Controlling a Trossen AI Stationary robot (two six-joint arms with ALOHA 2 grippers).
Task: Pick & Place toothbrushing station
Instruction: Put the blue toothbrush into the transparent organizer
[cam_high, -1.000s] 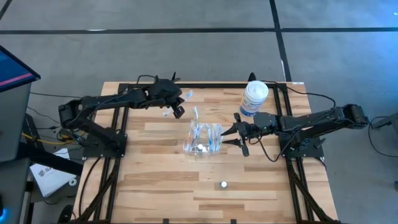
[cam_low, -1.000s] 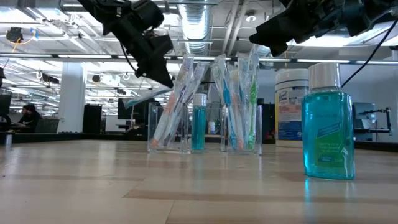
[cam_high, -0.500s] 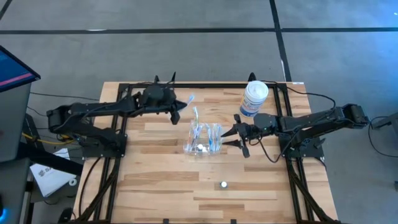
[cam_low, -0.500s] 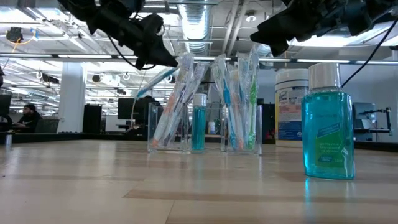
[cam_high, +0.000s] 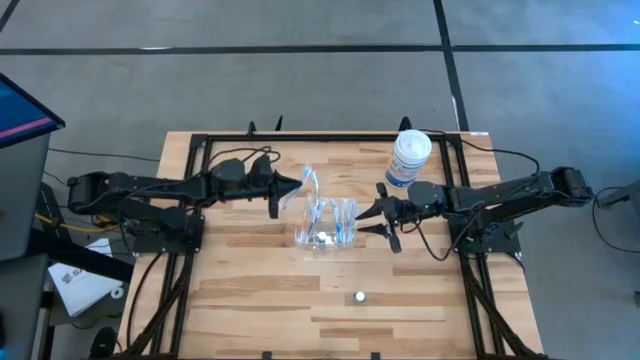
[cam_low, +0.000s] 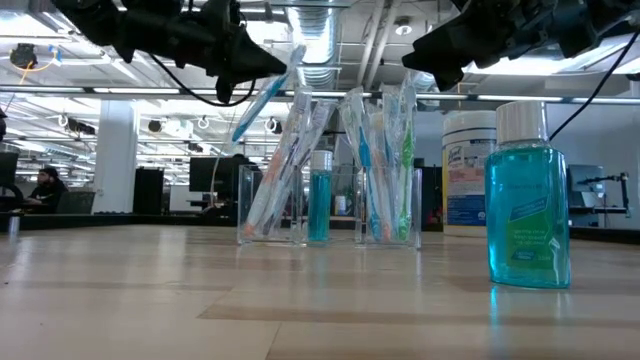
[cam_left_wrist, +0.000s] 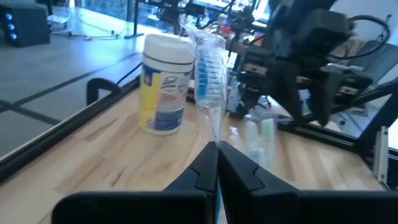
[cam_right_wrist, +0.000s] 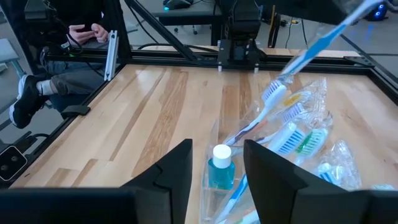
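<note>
A clear two-compartment holder (cam_high: 327, 226) stands mid-table with several wrapped white-and-blue toothbrushes (cam_low: 385, 165) leaning in it. A small clear tube of blue liquid (cam_low: 320, 196) stands between the compartments and shows in the right wrist view (cam_right_wrist: 221, 167). My left gripper (cam_high: 282, 190) is shut on one wrapped toothbrush (cam_low: 265, 95), just left of the holder and above it. My right gripper (cam_high: 384, 216) is open and empty, just right of the holder, its fingers (cam_right_wrist: 179, 167) level with the tube. My left gripper pinches the wrapped toothbrush around its middle between its two shut fingers. The fingers come about level from the table's left, along the brush. The brush is lifted clear and slants up, its bristle head (cam_left_wrist: 207, 67) toward the holder's top.
A large white tub (cam_high: 410, 156) stands at the far right, behind my right arm. A bottle of blue mouthwash (cam_low: 526, 200) stands near the front edge, with a white cap (cam_high: 360, 296). A seated person (cam_right_wrist: 59, 56) is beyond the table's left side.
My left gripper has moved a little toward the near edge and toward the holder, and has turned. The held toothbrush has swung from hanging down-left to slanting up with its head above the holder's left compartment. My right arm has kept still.
</note>
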